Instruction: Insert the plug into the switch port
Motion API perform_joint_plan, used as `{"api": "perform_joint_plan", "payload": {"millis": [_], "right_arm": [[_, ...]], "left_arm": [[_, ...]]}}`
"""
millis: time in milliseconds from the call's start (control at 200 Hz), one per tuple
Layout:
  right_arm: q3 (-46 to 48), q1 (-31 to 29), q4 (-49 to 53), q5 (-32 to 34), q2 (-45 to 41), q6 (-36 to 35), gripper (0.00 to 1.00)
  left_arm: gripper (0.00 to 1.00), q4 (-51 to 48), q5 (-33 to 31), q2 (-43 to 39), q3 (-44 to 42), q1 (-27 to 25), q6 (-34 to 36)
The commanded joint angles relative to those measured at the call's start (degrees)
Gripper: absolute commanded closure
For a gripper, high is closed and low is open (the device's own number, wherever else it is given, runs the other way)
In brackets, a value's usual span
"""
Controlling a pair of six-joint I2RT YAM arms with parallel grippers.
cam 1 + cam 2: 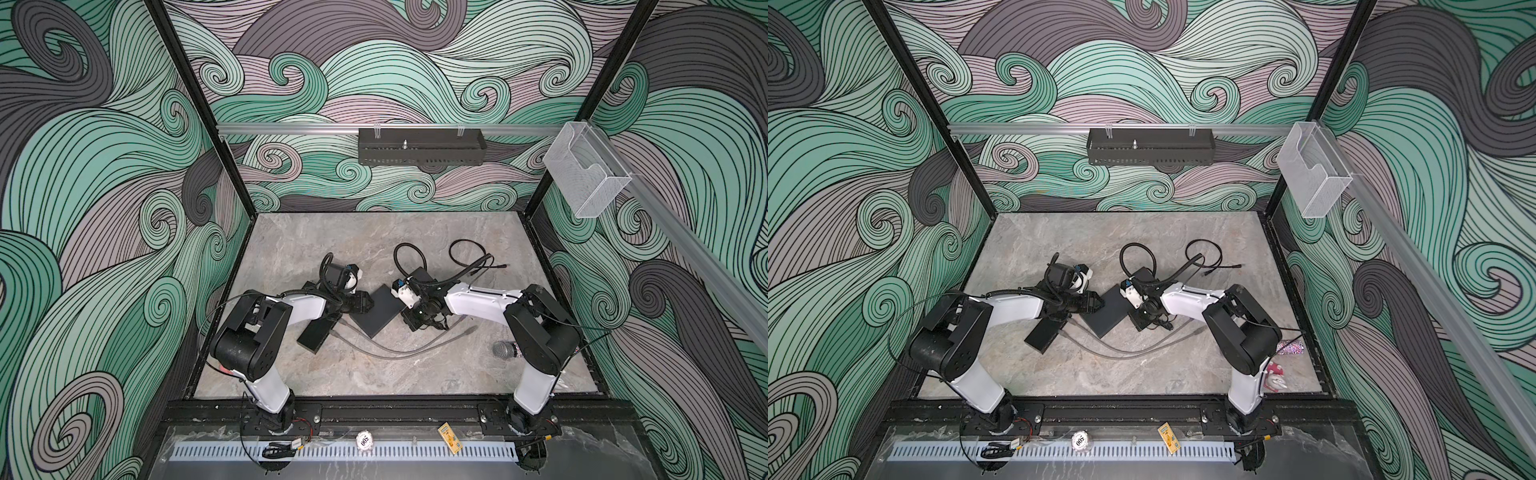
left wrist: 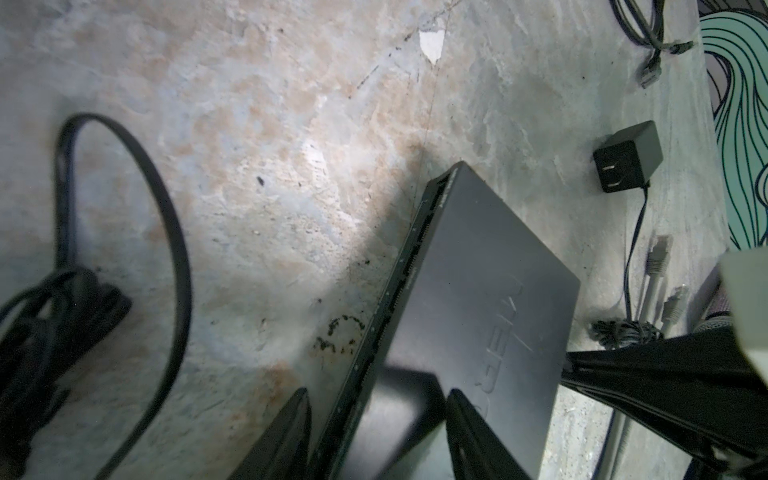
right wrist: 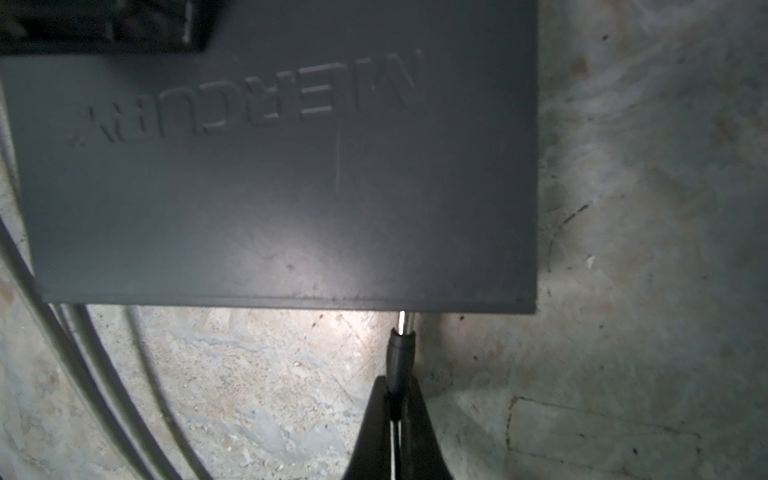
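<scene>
a: what's in front of us?

b: a grey marble table [image 1: 332, 374] seen from above, with two white and black arms reaching in from the lower edge of the frame. at the centre of both top views lies the switch [image 1: 379, 312], a flat dark grey box turned like a diamond.

a: where's the plug?

b: in the right gripper [image 3: 397, 388]. its fingers are pinched tight on the black sleeve of the barrel plug [image 3: 400, 353], gripping behind the tip so the bare metal pin points clear ahead. the right wrist view shows the pin meeting the switch's side wall close to one corner. a short shine of metal shows outside, so i'd say it is at the port's mouth or only partly in. the port itself is hidden under the lid's edge.

a: and the other arm?

b: the left gripper [image 2: 378, 392] is at the opposite corner, left of centre in a top view. its jaws stand about half apart with the switch's corner between them. it looks like a bracing hold, so the box can't slide when the plug pushes in.

a: anything in the way?

b: a pale grey network cable [image 1: 453, 336] loops on the table below the switch in the frame, apart from the plug. a power adapter [image 2: 627, 158] lies off to the side.
</scene>
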State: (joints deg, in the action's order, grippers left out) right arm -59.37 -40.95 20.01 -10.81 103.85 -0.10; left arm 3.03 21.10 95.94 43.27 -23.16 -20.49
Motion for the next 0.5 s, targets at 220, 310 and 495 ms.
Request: {"api": "perform_joint_plan", "payload": {"millis": [220, 310, 495], "right_arm": [[-0.83, -0.28, -0.63, 2.72, 0.24, -1.39, 1.00], [-0.83, -0.27, -0.76, 2.97, 0.23, -1.57, 1.00], [-1.07, -0.32, -1.20, 3.71, -0.11, -2.69, 1.00]], "left_arm": [[0.46, -1.70, 1.40, 1.05, 0.74, -0.39, 1.05], [0.46, -1.66, 1.48, 1.10, 0.70, -0.40, 1.09], [0.47, -1.87, 1.65, 1.19, 0.70, -0.40, 1.33]]}}
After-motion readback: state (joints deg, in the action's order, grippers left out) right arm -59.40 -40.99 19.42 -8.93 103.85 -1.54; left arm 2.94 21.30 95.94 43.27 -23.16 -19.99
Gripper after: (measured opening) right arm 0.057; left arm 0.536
